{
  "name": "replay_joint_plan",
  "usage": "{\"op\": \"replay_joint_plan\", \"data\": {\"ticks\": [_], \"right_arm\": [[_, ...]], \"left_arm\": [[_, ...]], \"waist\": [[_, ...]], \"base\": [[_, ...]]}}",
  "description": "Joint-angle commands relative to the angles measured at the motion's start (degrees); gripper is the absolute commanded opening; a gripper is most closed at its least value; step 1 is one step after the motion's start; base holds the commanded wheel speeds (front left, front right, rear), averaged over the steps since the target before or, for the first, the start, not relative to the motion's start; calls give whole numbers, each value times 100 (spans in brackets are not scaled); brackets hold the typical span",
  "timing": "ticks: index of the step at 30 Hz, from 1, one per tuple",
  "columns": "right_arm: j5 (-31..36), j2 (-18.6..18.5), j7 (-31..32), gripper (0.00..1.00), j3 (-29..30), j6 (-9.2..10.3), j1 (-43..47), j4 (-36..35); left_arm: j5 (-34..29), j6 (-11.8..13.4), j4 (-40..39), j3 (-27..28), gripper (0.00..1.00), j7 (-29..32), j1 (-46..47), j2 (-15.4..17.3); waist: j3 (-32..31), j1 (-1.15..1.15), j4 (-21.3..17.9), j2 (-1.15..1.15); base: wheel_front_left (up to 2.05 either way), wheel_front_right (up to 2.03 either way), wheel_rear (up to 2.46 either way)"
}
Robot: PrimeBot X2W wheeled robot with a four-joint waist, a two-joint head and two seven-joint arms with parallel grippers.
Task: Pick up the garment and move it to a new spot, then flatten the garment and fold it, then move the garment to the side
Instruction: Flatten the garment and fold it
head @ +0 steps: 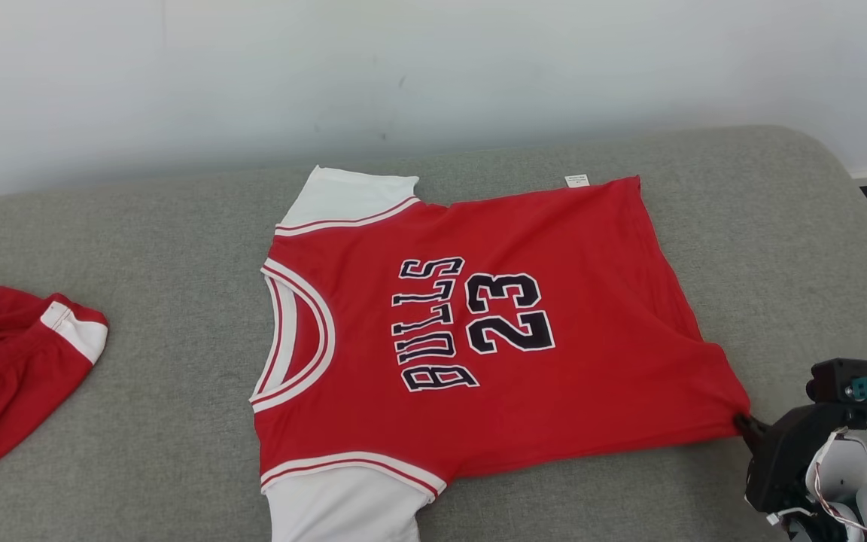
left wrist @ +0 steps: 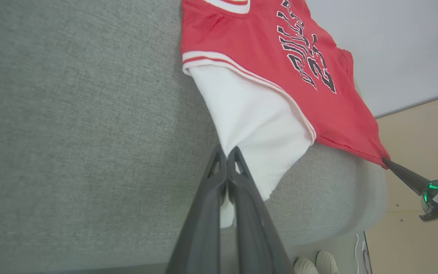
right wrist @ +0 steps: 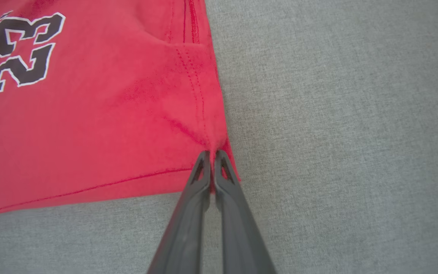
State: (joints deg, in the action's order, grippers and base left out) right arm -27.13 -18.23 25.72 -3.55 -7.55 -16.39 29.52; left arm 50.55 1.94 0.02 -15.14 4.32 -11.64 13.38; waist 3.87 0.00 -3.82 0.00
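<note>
The garment (head: pixel 479 339) is a red jersey with white sleeves and black "BULLS 23" lettering, spread flat on the grey cushion with its collar to the left. My right gripper (right wrist: pixel 212 156) is shut on the garment's (right wrist: pixel 89 114) near hem corner, which is pulled into a small point; the same gripper (head: pixel 743 423) sits at the lower right in the head view. My left gripper (left wrist: pixel 227 152) is shut on the edge of the near white sleeve (left wrist: pixel 257 125). In the left wrist view the right gripper's (left wrist: pixel 388 163) dark fingers pinch the red corner.
A second red garment with a white band (head: pixel 12 361) lies bunched at the cushion's left edge. The grey cushion (head: pixel 780 248) has bare room right of and behind the jersey. A pale wall rises behind it. White shoes (left wrist: pixel 316 264) stand on the floor below the front edge.
</note>
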Motion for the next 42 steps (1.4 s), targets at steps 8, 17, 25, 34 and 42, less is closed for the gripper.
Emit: {"op": "replay_joint_plan", "data": {"ticks": [8, 17, 25, 34, 42], "right_arm": [[-112, 259, -112, 0, 294, 11, -200, -621], [-58, 522, -460, 0, 413, 11, -748, -555], [94, 684, -1124, 0, 453, 11, -1245, -16], [422, 793, -1746, 0, 672, 11, -1699, 617], [521, 865, -1901, 0, 595, 11, -1910, 992]], "left_arm": [[-163, 20, 8, 23, 0, -253, 951, -239], [-367, 64, 780, 80, 0, -589, 2227, -527], [-794, 292, 1866, 80, 0, -1112, 3292, -679], [-1099, 453, 2825, 14, 0, -1533, 4142, -793], [-1209, 362, 3315, -130, 0, -1655, 4572, -823]], "waist": [[139, 0, 85, 0], [420, 0, 81, 0], [741, 0, 82, 0], [992, 0, 36, 0], [1070, 0, 29, 0]], "base": [[0, 0, 0], [0, 0, 0], [0, 0, 0], [0, 0, 0], [0, 0, 0]]}}
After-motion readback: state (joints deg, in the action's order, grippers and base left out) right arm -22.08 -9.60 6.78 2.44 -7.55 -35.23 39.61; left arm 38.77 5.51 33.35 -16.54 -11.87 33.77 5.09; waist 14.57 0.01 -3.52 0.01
